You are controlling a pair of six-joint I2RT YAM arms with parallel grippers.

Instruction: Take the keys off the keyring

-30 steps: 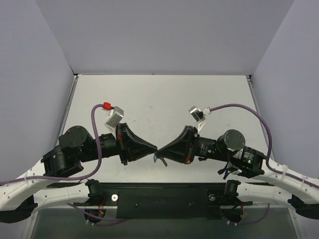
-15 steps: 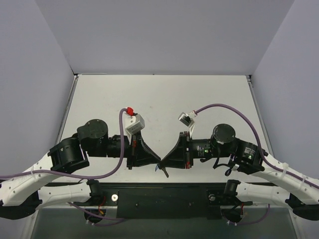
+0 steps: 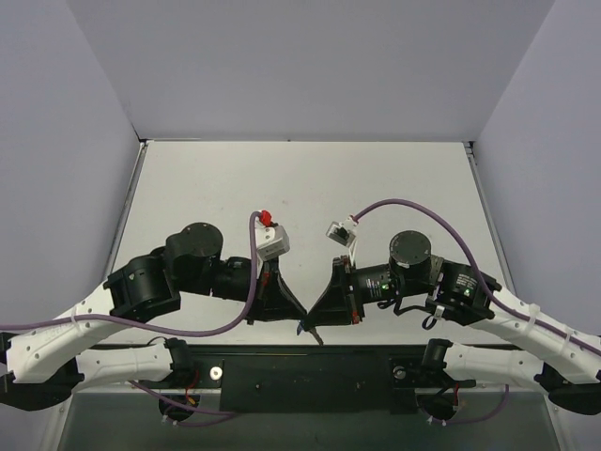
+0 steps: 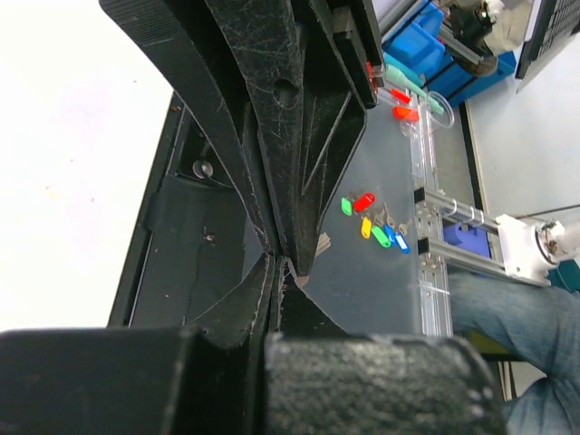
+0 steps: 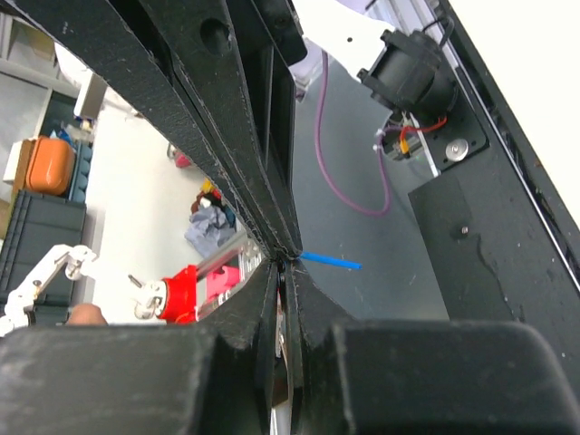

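Over the near edge of the white table (image 3: 310, 188), the left hand (image 3: 297, 314) and right hand (image 3: 313, 312) are pinched shut tip to tip on the keyring (image 5: 331, 263), its keys (image 3: 312, 332) judged not yet freed.

Overhead view, two wrist close-ups

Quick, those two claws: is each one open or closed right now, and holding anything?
Left gripper: closed, apparently pinching a small grey key.
Right gripper: closed, apparently on the blue keyring tag.
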